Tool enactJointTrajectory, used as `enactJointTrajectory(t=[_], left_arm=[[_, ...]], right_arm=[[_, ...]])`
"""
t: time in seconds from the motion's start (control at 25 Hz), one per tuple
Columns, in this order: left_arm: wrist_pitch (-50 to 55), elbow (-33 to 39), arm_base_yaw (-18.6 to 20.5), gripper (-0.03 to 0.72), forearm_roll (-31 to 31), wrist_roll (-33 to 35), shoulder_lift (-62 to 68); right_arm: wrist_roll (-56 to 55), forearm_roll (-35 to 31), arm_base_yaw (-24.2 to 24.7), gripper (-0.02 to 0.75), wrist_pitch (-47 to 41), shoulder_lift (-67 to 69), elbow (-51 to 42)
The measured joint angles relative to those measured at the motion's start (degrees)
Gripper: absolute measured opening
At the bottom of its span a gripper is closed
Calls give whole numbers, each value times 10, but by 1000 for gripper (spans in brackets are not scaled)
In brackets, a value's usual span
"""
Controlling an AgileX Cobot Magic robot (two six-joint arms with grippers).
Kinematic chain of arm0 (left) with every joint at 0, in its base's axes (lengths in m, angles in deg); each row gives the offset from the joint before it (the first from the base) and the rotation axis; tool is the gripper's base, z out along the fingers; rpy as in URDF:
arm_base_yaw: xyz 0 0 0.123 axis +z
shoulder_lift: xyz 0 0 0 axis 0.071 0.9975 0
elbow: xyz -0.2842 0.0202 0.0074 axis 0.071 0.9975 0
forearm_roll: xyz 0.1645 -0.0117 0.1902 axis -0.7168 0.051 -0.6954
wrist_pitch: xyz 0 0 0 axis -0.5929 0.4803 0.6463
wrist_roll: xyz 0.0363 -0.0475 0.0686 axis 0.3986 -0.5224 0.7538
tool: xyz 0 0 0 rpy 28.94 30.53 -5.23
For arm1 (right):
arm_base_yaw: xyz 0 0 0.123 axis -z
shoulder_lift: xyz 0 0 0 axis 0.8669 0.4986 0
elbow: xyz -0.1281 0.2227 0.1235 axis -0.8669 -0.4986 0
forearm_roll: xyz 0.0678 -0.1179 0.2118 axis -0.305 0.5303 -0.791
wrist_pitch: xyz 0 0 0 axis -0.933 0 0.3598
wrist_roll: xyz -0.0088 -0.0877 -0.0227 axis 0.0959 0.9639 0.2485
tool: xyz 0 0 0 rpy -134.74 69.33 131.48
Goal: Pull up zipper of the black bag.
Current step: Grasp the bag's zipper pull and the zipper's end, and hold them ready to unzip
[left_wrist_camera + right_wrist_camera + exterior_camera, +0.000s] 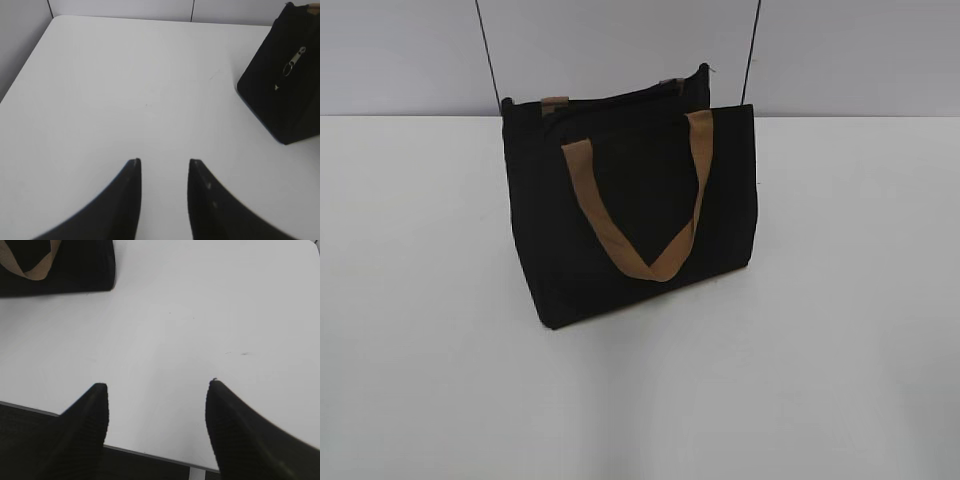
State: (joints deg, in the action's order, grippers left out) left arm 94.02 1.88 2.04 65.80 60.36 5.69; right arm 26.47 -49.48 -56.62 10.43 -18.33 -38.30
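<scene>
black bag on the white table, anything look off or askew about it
Slightly. The boxy black fabric bag stands upright on the white table, but its top edge slopes and one tan webbing handle droops down the front face. The small silver zipper pull dangles against an end panel. No damage or spill shows.

Black bag only partly visible to wrist cameras; arms out of the exterior shot.

The left wrist view cuts the black bag (285, 95) off at the right edge, showing one end panel and a silver pull tab (294, 61); how far the zipper (620, 100) is closed cannot be told from the exterior view. The right wrist view catches just a lower corner of the bag and a loop of tan handle (32, 265) at the top edge.
</scene>
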Motion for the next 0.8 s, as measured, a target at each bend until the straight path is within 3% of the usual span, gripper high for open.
enactJointTrajectory(t=[0.16, 0.36, 0.64, 0.8], left_arm=[[0, 0, 0, 241, 3, 16, 0], [3, 0, 0, 241, 44, 87, 0], [4, 0, 0, 246, 46, 95, 0], [5, 0, 0, 375, 46, 96, 0]], right_arm=[[0, 0, 0, 468, 0, 0, 0], [0, 0, 0, 468, 0, 0, 0], [0, 0, 0, 468, 0, 0, 0], [0, 0, 0, 468, 0, 0, 0]])
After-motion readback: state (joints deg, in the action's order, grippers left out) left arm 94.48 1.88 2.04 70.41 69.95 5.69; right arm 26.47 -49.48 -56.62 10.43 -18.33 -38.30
